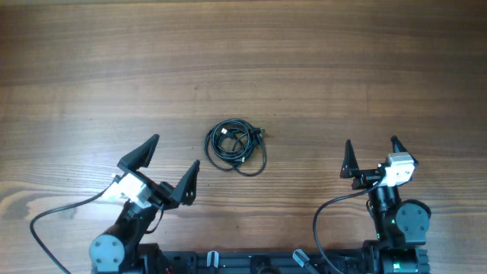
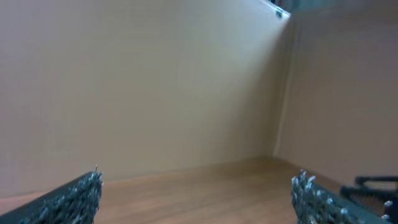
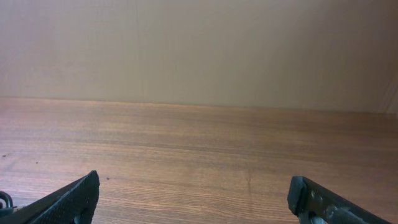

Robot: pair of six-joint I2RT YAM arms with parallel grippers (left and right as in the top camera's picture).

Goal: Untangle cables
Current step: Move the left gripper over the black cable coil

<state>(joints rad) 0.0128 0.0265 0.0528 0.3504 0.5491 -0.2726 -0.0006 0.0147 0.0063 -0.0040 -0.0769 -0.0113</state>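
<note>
The cables [image 1: 237, 147] lie as one small looped black tangle on the wooden table, in the middle of the overhead view. My left gripper [image 1: 173, 153] is open and empty, to the left of and a little nearer than the tangle. My right gripper [image 1: 371, 145] is open and empty, well to the right of the tangle. In the left wrist view the open fingers [image 2: 198, 186] frame mostly beige wall, with a strip of bare wood below. In the right wrist view the open fingers [image 3: 194, 191] frame bare wood, and a bit of black cable [image 3: 5, 200] shows at the far left edge.
The wooden table [image 1: 243, 61] fills the overhead view. Beige walls [image 2: 155, 81] stand beyond the table in the wrist views. Thick black arm wires [image 1: 53, 213] loop near the front edge by both arm bases.
</note>
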